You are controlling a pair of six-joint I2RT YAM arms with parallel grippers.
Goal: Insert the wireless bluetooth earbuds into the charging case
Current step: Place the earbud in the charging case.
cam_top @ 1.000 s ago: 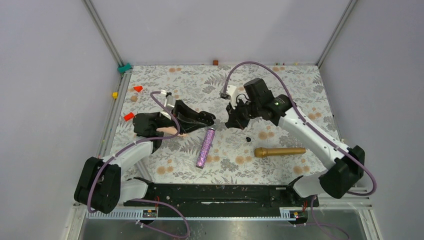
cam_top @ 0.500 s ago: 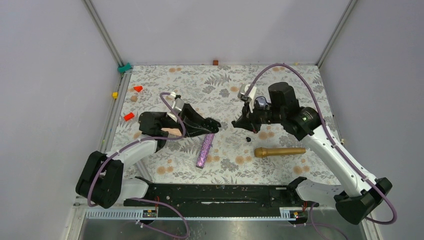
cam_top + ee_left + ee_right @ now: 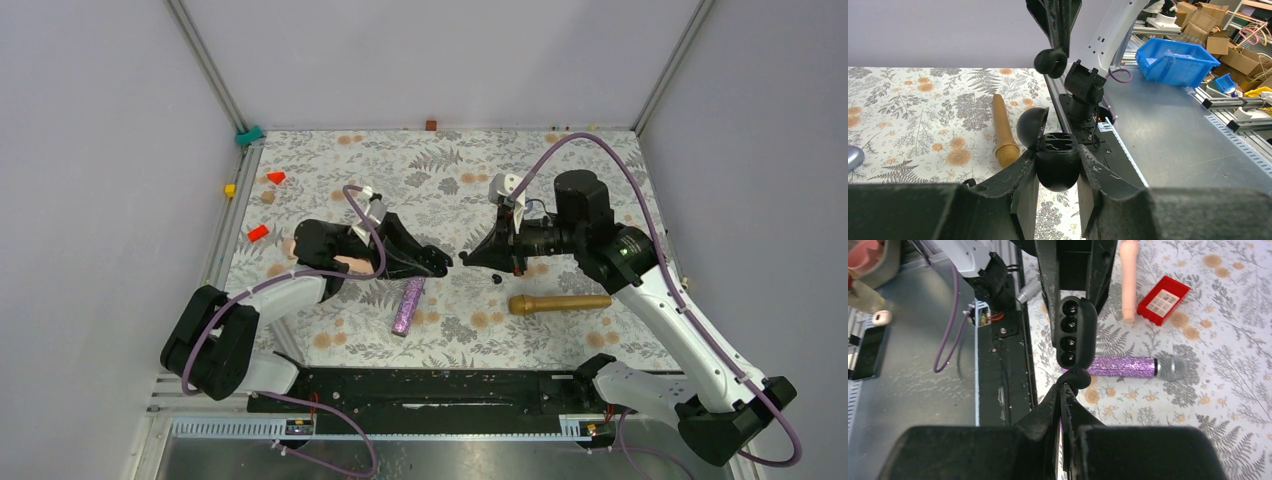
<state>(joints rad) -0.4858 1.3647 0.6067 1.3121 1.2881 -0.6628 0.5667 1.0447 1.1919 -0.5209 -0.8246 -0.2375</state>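
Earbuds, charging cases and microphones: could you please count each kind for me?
Earbuds: 2
Charging case: 1
Microphones, gold, purple, peach with its head hidden: 3
Total: 6

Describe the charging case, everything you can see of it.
The charging case is a small black rounded shell, matte plastic by its look. Its lid stands hinged open, baring two wells that look empty. The left gripper is shut on its base and holds it off the floral table, opening turned towards the right gripper, which pinches an earbud close by, not yet in a well.
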